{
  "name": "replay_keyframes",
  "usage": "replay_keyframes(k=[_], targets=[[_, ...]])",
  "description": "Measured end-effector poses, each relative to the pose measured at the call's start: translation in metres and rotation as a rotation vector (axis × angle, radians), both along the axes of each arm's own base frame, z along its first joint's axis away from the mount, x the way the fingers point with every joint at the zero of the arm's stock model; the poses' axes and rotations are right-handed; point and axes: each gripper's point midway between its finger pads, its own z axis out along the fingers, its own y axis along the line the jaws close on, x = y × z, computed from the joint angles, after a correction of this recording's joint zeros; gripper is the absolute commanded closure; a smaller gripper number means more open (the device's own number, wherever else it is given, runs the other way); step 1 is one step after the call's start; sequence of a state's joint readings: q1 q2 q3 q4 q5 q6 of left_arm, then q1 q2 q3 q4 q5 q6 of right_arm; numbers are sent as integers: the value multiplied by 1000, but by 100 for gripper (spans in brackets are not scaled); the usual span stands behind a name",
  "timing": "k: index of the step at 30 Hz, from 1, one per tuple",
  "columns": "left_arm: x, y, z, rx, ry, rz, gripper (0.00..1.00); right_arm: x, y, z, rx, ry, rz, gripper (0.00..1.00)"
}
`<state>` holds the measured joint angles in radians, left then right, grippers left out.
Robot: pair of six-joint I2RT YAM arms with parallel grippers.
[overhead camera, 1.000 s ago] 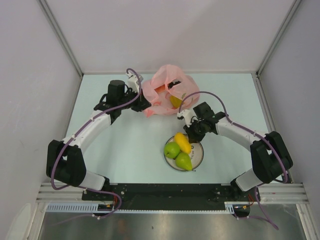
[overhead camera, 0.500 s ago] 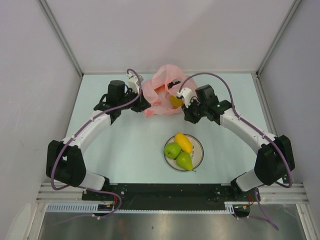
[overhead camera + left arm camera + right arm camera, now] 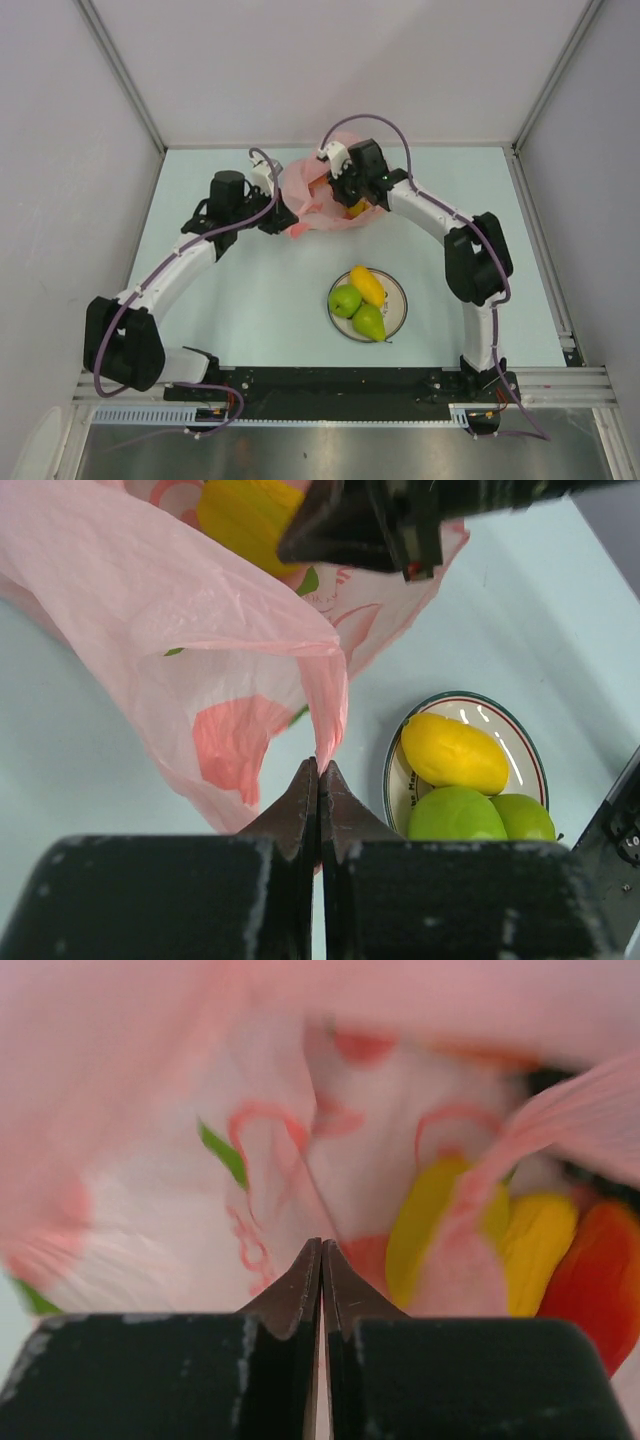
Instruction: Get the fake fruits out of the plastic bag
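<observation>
The pink plastic bag (image 3: 318, 195) lies at the back middle of the table. My left gripper (image 3: 287, 214) is shut on the bag's left edge (image 3: 330, 695) and holds it up. My right gripper (image 3: 343, 194) is shut with its tips at the bag's mouth, and I cannot tell if it pinches the film. Inside the bag I see yellow fruit (image 3: 425, 1225) and a red-orange piece (image 3: 590, 1270); yellow fruit also shows in the left wrist view (image 3: 245, 515). A yellow mango (image 3: 366, 285), a green apple (image 3: 345, 300) and a green pear (image 3: 368, 322) lie on the plate.
The round white plate (image 3: 396, 305) with a dark rim stands at the front middle, between the two arms, and also shows in the left wrist view (image 3: 392, 770). Grey walls enclose the table on the left, back and right.
My right gripper has moved from beside the plate up and back to the bag's mouth. My left gripper kept hold of the bag edge and shifted slightly.
</observation>
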<state>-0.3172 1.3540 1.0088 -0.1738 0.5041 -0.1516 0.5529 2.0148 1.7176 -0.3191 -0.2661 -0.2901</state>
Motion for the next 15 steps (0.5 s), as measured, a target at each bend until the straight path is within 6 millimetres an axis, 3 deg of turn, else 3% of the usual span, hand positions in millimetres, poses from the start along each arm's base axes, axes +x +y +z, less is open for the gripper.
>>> replay_keyframes(k=[3, 5, 7, 9, 10, 15], targets=[[-6, 2, 2, -1, -13, -2, 100, -20, -36, -61, -113, 115, -36, 96], [-9, 3, 4, 2, -27, -7, 100, -50, -65, -94, -181, 205, -53, 96], [-11, 3, 7, 2, -42, -15, 100, -85, -94, -114, -242, 291, -66, 96], [-12, 3, 7, 2, -46, -19, 100, -103, -107, -112, -266, 312, -68, 96], [-12, 2, 6, 2, -45, -23, 100, -102, -108, -106, -263, 298, -73, 96], [-18, -6, 4, 1, -39, -58, 100, -64, -104, -68, -212, 143, -114, 95]])
